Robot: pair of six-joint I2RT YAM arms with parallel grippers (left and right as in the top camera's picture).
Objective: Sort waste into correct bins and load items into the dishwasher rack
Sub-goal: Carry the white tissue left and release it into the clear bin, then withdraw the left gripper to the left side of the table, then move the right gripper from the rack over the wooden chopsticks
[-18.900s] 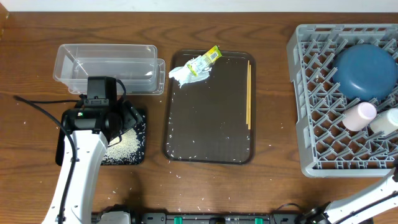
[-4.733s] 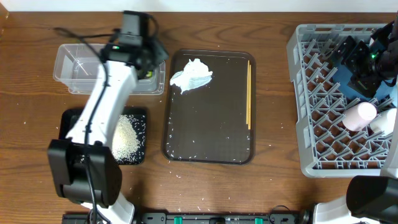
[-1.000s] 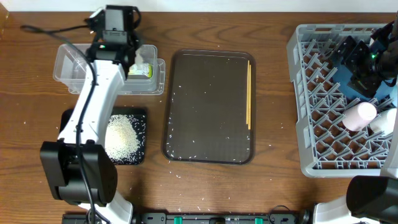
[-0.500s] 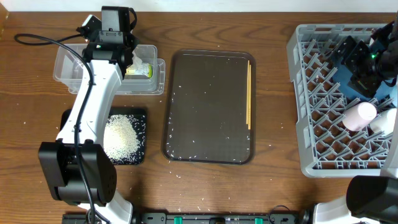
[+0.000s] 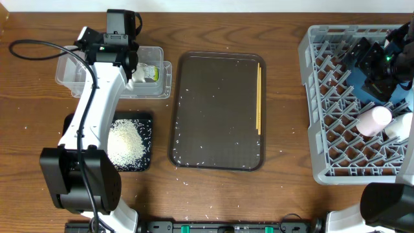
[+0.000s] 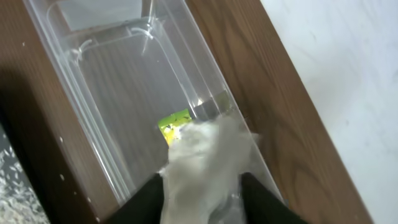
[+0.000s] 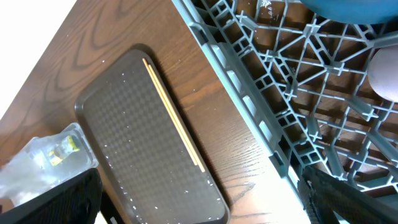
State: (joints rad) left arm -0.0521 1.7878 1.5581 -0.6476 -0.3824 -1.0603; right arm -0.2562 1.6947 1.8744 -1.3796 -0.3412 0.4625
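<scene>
My left gripper [image 5: 131,65] [image 6: 205,208] hangs over the clear tub [image 5: 77,65] [image 6: 124,74], its fingers [image 6: 146,199] apart. The crumpled white tissue [image 5: 142,70] [image 6: 205,165] sits loosely between them, blurred, over the yellow-green wrapper [image 5: 154,75] [image 6: 173,123]. Rice [image 5: 126,142] lies heaped in the black tray [image 5: 147,162]. Chopsticks [image 5: 259,97] [image 7: 174,130] lie on the right side of the brown tray [image 5: 217,110]. My right gripper [image 5: 363,55] [image 7: 205,205] is wide open and holds nothing above the rack [image 5: 336,129] [image 7: 298,93], which holds the dark-blue dish [image 5: 352,76] [image 7: 354,7], pink cup [image 5: 375,120] and white cup [image 5: 402,126].
Loose rice grains speckle the brown tray [image 7: 124,137] and the wooden table [image 5: 284,149] around it. A black cable [image 5: 39,46] loops left of the tub. The tub's near end [image 7: 43,155] shows in the right wrist view.
The left gripper's jaws have parted over the clear tub, loosening their hold on the tissue. The right arm has moved over the rack.
</scene>
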